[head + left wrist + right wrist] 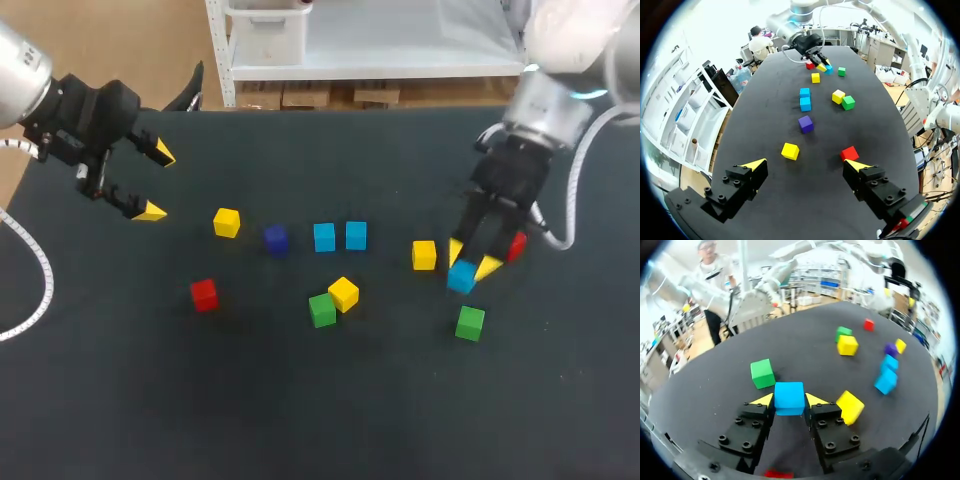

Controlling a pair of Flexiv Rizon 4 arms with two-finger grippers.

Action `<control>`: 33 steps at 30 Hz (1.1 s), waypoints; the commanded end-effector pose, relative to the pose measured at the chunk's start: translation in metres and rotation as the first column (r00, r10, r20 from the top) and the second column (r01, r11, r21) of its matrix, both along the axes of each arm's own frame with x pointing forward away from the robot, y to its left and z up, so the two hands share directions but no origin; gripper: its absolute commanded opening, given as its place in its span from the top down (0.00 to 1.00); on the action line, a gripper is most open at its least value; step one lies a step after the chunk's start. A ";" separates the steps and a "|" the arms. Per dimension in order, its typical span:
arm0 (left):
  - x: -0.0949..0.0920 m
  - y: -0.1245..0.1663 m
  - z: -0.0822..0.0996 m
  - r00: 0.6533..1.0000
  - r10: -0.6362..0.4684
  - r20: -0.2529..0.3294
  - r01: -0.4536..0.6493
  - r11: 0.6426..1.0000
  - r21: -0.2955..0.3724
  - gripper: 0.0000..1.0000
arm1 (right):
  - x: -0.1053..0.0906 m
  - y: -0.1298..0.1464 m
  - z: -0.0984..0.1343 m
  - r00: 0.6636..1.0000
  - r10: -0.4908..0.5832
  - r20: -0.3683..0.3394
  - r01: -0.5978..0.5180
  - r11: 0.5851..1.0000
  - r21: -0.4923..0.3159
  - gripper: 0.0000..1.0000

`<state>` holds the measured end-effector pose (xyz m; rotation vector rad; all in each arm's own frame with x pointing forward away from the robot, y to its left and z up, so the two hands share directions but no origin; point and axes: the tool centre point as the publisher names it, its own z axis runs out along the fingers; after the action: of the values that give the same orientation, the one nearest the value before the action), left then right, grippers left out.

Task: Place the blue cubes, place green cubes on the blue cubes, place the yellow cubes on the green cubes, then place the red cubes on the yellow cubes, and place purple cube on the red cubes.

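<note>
My right gripper (471,260) (789,401) is shut on a blue cube (461,277) (789,397) a little above the table, its yellow tips against two opposite sides. Close beside it lie a yellow cube (424,255) (850,407), a green cube (470,323) (762,373) and a red cube (516,245), partly hidden behind the fingers. Two more blue cubes (324,237) (356,235) sit side by side mid-table, next to the purple cube (276,239). A green cube (322,310) touches a yellow one (343,294). My left gripper (157,182) (806,165) hangs open and empty at the far left.
A yellow cube (227,222) (790,151) and a red cube (205,294) (850,153) lie nearest the left gripper. The dark table (300,400) has bare surface along its front.
</note>
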<state>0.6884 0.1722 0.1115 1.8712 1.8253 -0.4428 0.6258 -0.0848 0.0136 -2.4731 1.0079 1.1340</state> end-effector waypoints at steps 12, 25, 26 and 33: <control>-0.001 0.001 -0.001 1.000 -0.001 0.004 0.001 1.000 -0.003 0.00 | 0.088 -0.017 0.045 0.766 -0.626 0.146 0.612 0.779 0.134 1.00; -0.001 0.001 -0.001 1.000 -0.001 0.004 0.001 1.000 -0.003 0.00 | 0.124 0.042 0.011 0.628 -0.762 0.155 0.740 0.647 0.186 1.00; -0.001 0.001 -0.001 1.000 -0.001 0.004 0.001 1.000 -0.003 0.00 | 0.126 0.045 0.011 0.622 -0.767 0.156 0.741 0.642 0.196 1.00; -0.001 0.001 -0.001 1.000 -0.001 0.004 0.001 1.000 -0.003 0.00 | 0.126 0.058 0.005 0.625 -0.767 0.143 0.729 0.640 0.243 1.00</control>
<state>0.6884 0.1722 0.1115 1.8712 1.8254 -0.4427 0.7576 -0.0269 0.0226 -1.7430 1.5767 0.6668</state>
